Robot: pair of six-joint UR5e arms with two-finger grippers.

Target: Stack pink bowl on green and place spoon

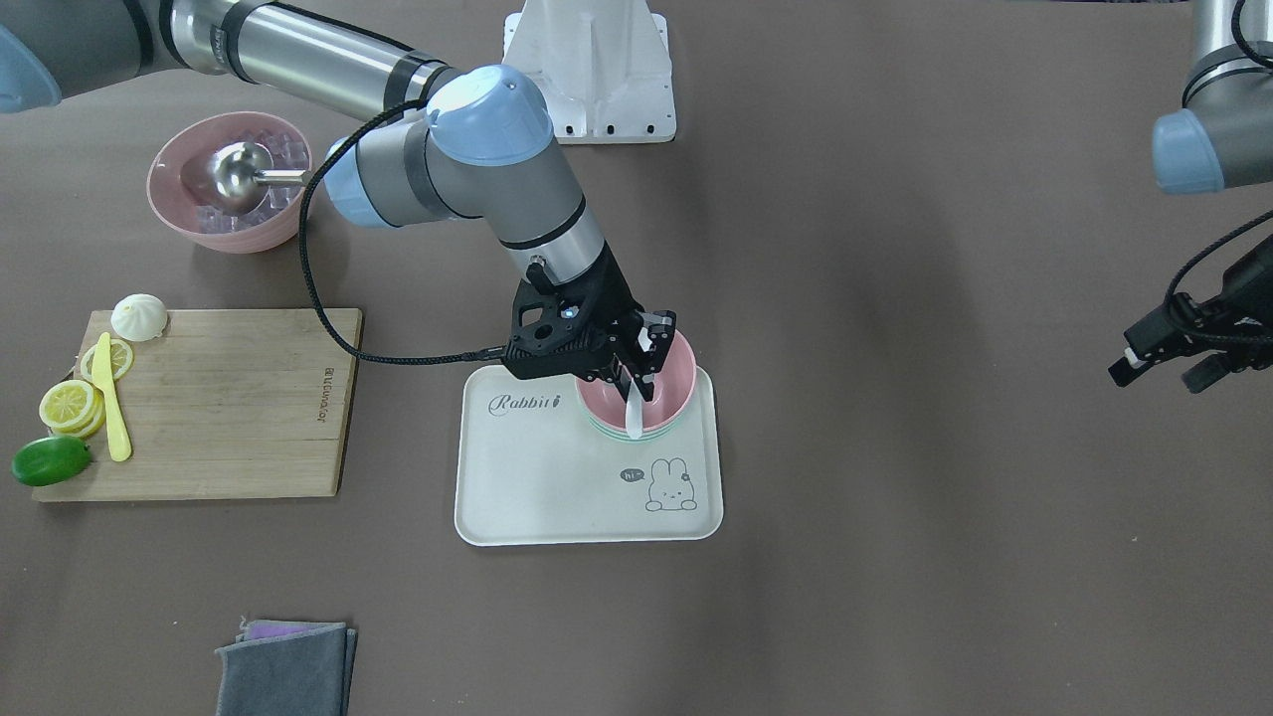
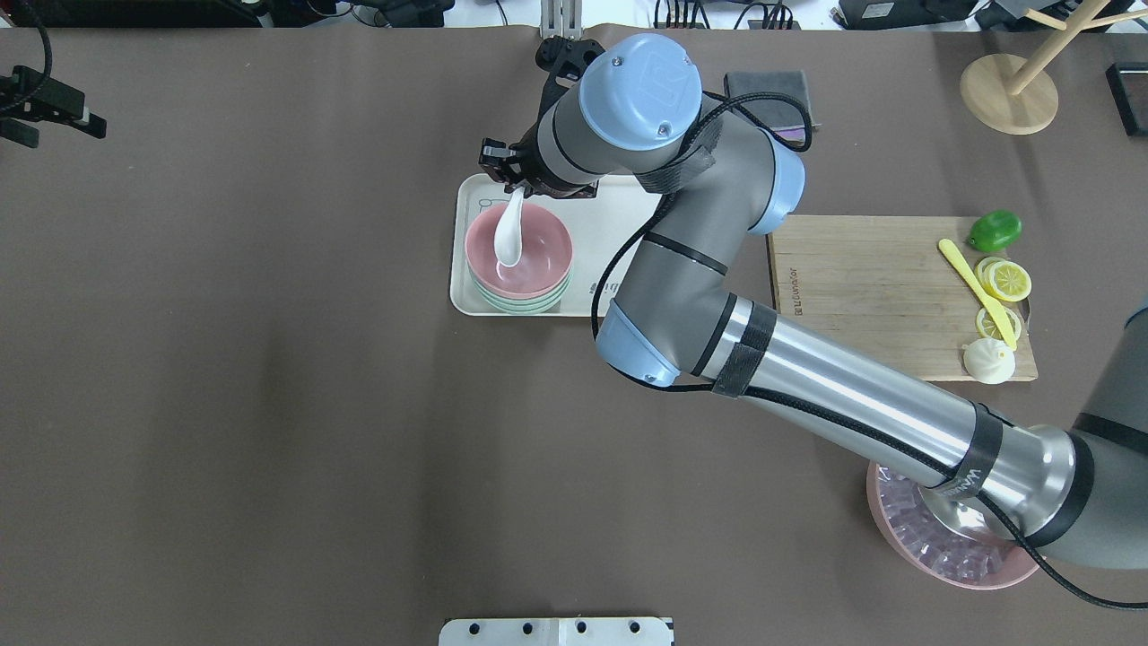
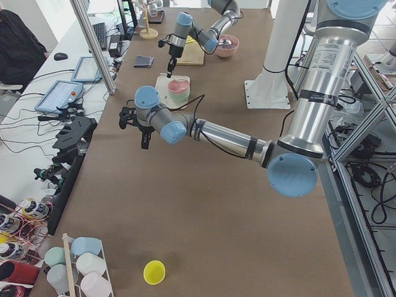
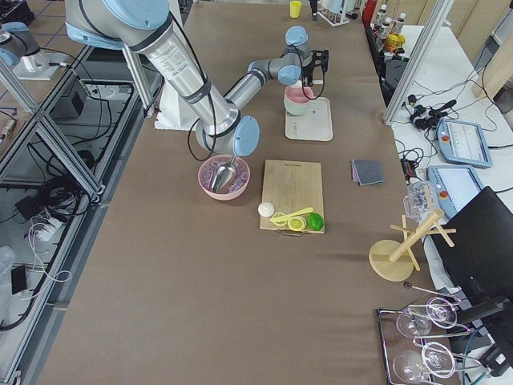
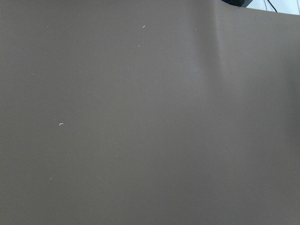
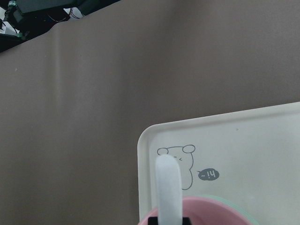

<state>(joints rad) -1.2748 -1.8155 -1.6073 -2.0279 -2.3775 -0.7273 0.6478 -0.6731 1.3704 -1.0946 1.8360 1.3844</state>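
– Grey cloths (image 1: 286, 668), folded, lie nearest in the front-facing view and are cut by the bottom edge. Behind them is the tray (image 1: 537, 487), with the pink bowl (image 1: 664, 388) nested in the green bowl (image 1: 609, 432). Only a sliver of green rim shows.

– Jaws?

– Noted: the right gripper (image 1: 633, 376) is pinched on the spoon (image 1: 634, 413), which hangs white over the pink bowl. The wrist body hides part of that bowl. The left gripper (image 1: 1162, 376), at the view's right edge, has its fingers parted with nothing between them. It is well apart from the tray.

– Overhead?

– The spoon (image 2: 509, 235) slants down with its scoop end inside the pink bowl's rim (image 2: 543, 260) and its handle up in the jaws. Whether it touches the bowl's floor I cannot tell. The right arm covers much of the tray (image 2: 461, 292).

– Side views?

– They are too small to read any jaws. Exterior left has the near arm's gripper (image 3: 139, 124) over bare table (image 3: 204, 204). Exterior right has the stacked bowls (image 4: 298, 100) tiny beneath the near arm's far-reaching wrist.

– Wrist cameras?

– The left wrist shows only brown table cover. In the right wrist view, the blurred spoon (image 6: 168, 187) rises from the bottom edge. The fingers holding it are cut off below the frame. The pink rim (image 6: 215, 213) is partly in view, nested in the green bowl.
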